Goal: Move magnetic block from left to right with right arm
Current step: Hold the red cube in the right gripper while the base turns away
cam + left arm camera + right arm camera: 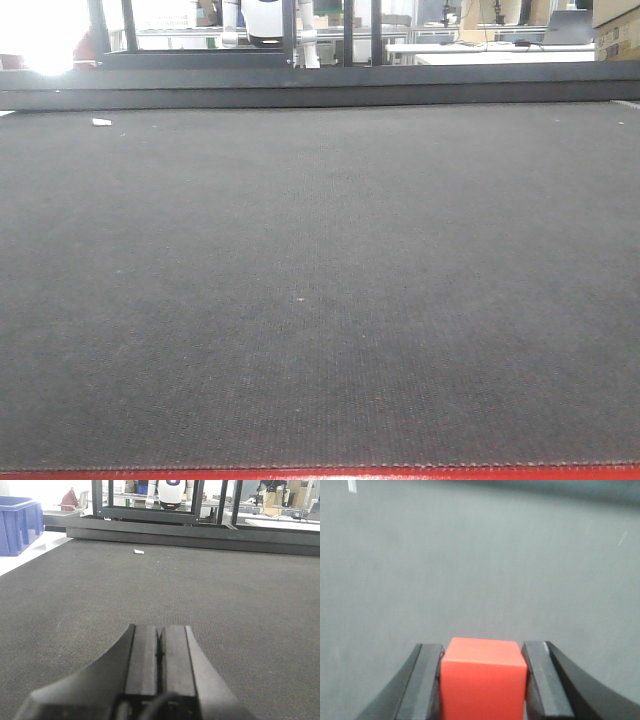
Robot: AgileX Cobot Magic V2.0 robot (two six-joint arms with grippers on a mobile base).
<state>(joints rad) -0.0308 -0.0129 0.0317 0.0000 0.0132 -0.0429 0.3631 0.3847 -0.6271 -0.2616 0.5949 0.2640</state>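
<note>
The magnetic block (483, 680), a bright-red cube, fills the gap between the black fingers of my right gripper (482, 647), which is shut on its two side faces. Grey mat (485, 570) lies blurred behind it, and the cube is held clear of the mat. My left gripper (160, 628) hangs low over the dark mat (225, 595), its pads pressed together with nothing between them. In the exterior front view I see neither gripper nor the block, only the mat (320, 280).
A small white scrap (138, 552) lies on the mat near its far left edge and shows as the same scrap (101, 122) in the front view. A black frame rail (320, 85) borders the far edge. A blue bin (19, 524) stands off the mat at the left.
</note>
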